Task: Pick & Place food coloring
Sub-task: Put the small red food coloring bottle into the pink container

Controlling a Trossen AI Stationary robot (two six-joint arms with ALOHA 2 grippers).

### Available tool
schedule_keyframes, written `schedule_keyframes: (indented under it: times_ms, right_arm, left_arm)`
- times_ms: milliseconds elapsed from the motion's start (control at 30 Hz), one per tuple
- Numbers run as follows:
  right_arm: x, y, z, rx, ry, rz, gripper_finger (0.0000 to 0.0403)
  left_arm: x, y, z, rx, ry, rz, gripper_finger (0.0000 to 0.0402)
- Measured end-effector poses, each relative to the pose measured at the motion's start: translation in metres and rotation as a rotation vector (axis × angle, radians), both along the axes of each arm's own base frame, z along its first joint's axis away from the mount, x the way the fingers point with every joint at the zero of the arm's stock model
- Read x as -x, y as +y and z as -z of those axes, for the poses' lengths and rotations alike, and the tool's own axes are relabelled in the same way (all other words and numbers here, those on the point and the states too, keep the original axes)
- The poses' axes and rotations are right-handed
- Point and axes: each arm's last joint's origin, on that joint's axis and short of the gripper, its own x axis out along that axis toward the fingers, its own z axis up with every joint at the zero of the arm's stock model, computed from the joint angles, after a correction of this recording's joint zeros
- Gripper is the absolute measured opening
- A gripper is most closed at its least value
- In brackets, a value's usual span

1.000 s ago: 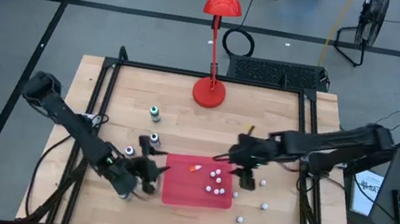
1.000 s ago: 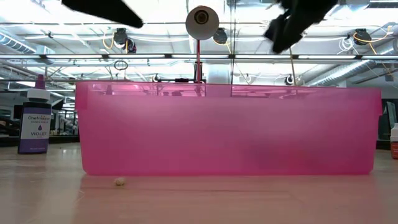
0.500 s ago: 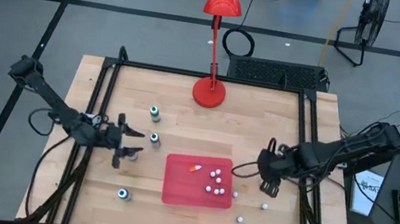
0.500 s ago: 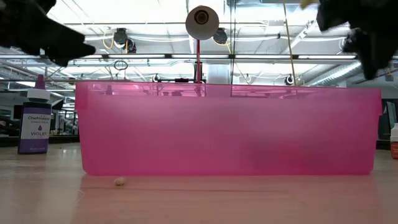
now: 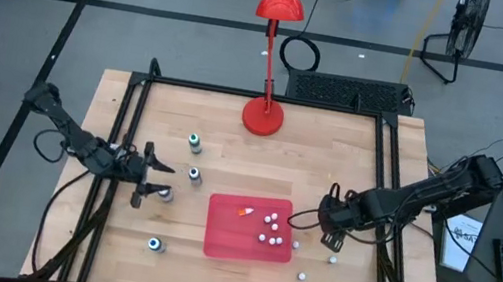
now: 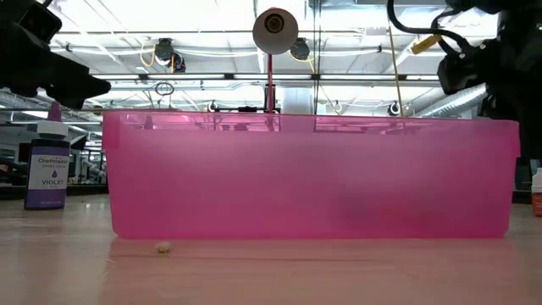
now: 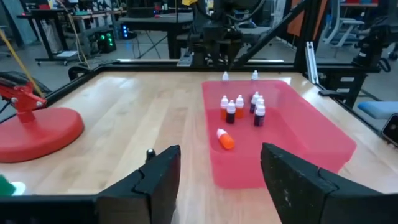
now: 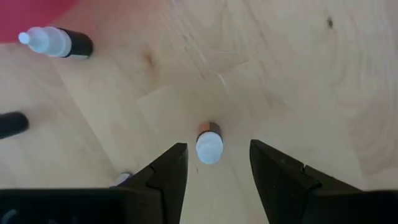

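The food coloring is small dropper bottles. Several stand in the red tray (image 5: 228, 239), one orange-bodied bottle (image 7: 225, 140) lying on its side among them. Teal-capped bottles (image 5: 195, 140) and white-capped bottles (image 5: 303, 276) stand loose on the table. My left gripper (image 5: 165, 178) is open by the table's left edge, pointing level at the tray with nothing between its fingers. My right gripper (image 5: 329, 236) is open just right of the tray, pointing down. A white-capped bottle (image 8: 209, 148) stands upright on the wood below the gap between its fingers, untouched.
A red desk lamp's base (image 5: 263, 115) stands at the table's far middle. A violet bottle (image 6: 47, 165) stands left of the tray wall (image 6: 309, 178) in the low view. A dark-bodied bottle (image 8: 56, 42) stands on the wood near my right gripper. Black rails (image 5: 120, 140) border the table.
My left gripper has pulled away from the tray's left side toward the table's left edge and levelled out; a teal-capped bottle now stands uncovered on the table near the tray's near-left corner. My right gripper has moved from the tray's right edge rightward and down, rolling its wrist.
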Motion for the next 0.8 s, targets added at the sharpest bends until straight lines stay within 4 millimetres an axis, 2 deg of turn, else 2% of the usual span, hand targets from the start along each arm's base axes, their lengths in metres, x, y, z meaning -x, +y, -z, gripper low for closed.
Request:
schedule_keyframes:
  times_ms: [300, 500, 800]
  right_arm:
    - [0.003, 0.000, 0.012, -0.030, 0.001, 0.022, 0.0160]
    - [0.008, -0.001, 0.024, -0.022, 0.011, 0.017, 0.0160]
    - [0.007, -0.001, 0.036, -0.051, -0.039, 0.028, 0.0160]
  left_arm:
    - [0.003, 0.003, 0.001, -0.014, 0.012, -0.018, 0.0226]
    - [0.002, 0.007, 0.002, -0.037, 0.009, -0.176, 0.0228]
    - [0.002, 0.007, 0.002, -0.028, 0.006, -0.178, 0.0228]
